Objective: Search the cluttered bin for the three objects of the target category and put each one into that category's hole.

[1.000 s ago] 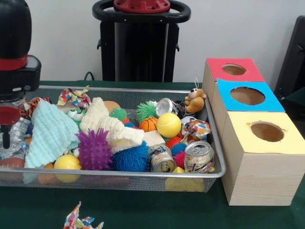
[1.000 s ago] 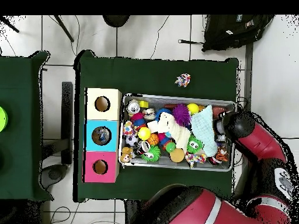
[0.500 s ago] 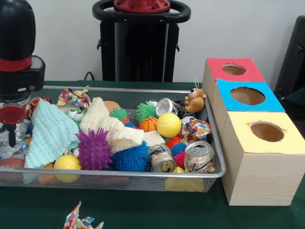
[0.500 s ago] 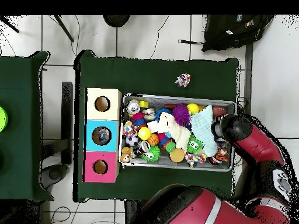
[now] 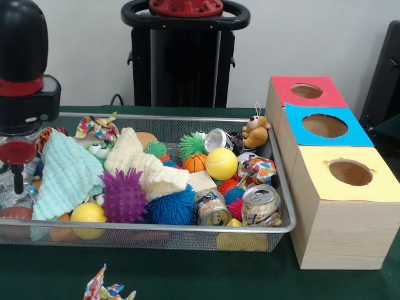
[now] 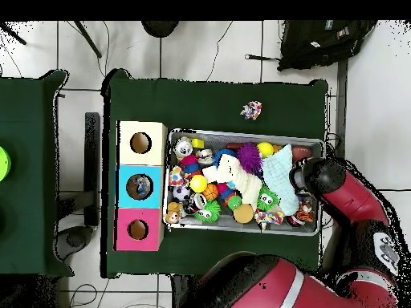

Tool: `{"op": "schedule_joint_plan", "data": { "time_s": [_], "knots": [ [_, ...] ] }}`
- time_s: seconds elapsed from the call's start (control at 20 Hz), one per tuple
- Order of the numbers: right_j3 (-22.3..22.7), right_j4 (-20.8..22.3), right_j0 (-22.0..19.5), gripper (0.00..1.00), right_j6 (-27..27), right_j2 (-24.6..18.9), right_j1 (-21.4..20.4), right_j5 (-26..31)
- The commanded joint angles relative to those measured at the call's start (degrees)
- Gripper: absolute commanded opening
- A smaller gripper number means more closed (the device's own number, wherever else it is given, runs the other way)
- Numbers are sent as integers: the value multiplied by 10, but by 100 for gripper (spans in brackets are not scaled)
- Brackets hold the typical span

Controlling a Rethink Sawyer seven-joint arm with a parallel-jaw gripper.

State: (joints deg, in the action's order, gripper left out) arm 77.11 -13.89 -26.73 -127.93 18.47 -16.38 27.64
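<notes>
Front view, left edge of frame: the pincer (image 5: 14, 178) hangs over the left end of the wire mesh bin (image 5: 284, 206), beside the mint-green cloth (image 5: 65, 175); whether it is spread or pressed together cannot be told. The bin sits on the green counter (image 5: 187, 275), packed with clutter: purple spiky ball (image 5: 123, 197), yellow ball (image 5: 221, 164), crushed can (image 5: 260, 205). At right stand three wooden boxes in a row, with holes in a red top (image 5: 307, 91), blue top (image 5: 324, 125) and yellow top (image 5: 350, 172). A bright wrapper (image 5: 106, 290) lies on the counter at bottom left.
</notes>
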Motion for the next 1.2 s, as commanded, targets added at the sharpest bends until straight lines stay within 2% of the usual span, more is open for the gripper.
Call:
{"op": "schedule_joint_plan", "data": {
  "time_s": [0.05, 0.4, 0.65, 0.9, 1.05, 1.1, 1.2],
  "knots": [
    [27, 10, -15, 100, -25, -86, 40, -17],
    [12, 13, -30, 100, -15, -108, 69, -47],
    [10, 19, -31, 100, -18, -111, 76, -61],
    [6, 27, -34, 100, -21, -110, 84, -87],
    [3, 34, -23, 100, -38, -89, 87, -113],
    [2, 36, -19, 0, -43, -82, 88, -122],
    [-1, 37, -14, 0, -48, -72, 89, -124]
  ]
}}
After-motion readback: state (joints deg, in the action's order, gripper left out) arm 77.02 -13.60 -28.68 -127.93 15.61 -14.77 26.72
